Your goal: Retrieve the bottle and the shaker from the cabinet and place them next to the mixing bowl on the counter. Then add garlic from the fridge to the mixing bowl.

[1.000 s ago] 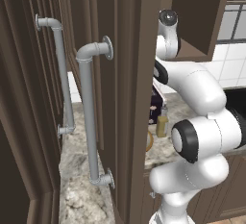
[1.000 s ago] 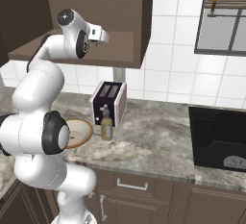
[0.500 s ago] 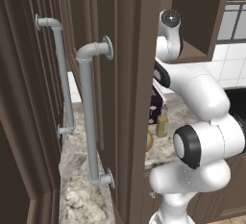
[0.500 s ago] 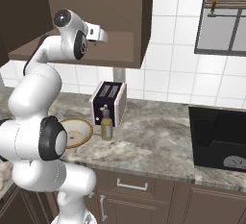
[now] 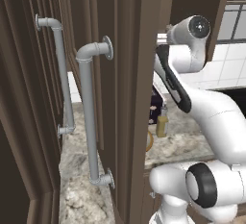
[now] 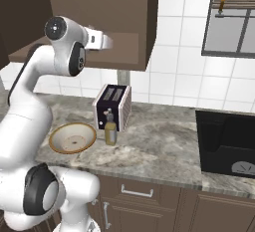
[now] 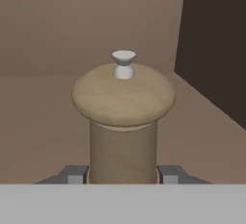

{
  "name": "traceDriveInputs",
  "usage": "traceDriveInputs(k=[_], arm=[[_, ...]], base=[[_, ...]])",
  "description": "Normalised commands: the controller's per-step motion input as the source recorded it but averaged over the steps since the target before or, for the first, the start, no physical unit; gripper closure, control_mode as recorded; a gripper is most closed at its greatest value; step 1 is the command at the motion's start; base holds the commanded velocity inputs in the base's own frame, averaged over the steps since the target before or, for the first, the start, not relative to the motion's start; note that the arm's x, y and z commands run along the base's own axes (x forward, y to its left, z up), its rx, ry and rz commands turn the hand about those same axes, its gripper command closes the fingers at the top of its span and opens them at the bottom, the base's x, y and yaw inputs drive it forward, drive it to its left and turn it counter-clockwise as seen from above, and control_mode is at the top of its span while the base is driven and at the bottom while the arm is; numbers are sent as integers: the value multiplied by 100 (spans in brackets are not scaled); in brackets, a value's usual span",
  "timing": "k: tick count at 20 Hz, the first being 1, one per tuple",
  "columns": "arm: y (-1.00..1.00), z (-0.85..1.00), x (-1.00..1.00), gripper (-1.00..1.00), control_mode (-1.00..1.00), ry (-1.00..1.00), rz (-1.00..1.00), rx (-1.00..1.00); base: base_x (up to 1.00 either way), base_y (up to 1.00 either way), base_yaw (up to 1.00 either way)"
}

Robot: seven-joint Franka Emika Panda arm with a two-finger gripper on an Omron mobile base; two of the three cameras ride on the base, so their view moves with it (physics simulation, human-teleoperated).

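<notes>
Seen from the hand, the shaker (image 7: 123,98) is a tan wooden one with a domed top and a small grey knob, standing upright on the cabinet shelf (image 7: 38,107). My gripper (image 7: 123,174) is shut on its body, one fingertip pressed against each side. From the right base camera, my hand (image 6: 99,40) reaches into the dark brown cabinet (image 6: 114,7). The olive-yellow bottle (image 6: 110,130) (image 5: 162,122) stands upright on the counter (image 6: 159,146), just right of the mixing bowl (image 6: 73,137).
A toaster (image 6: 113,106) stands right behind the bottle. The black sink (image 6: 226,141) lies at the right end of the counter. An open cabinet door with grey pipe handles (image 5: 89,122) stands close to the arm's left.
The arm's lower links have shifted a lot. The hand stays at the cabinet shelf.
</notes>
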Motion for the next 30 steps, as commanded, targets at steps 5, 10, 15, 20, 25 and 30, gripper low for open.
traceDriveInputs(k=[5, 10, 15, 20, 25, 30], arm=[[-31, 41, -100, 100, -100, 2, 3, 0], [-35, -6, -100, 100, -100, 6, 14, 0], [-64, -31, -86, 100, -100, 3, 24, 0], [-47, -44, -46, 100, -100, 5, 37, -1], [-23, -63, -30, 100, -100, 9, 36, -5], [-9, -87, -12, 100, -100, 0, 30, -7]], base=[[0, 0, 0], [0, 0, 0], [0, 0, 0], [0, 0, 0], [0, 0, 0], [0, 0, 0]])
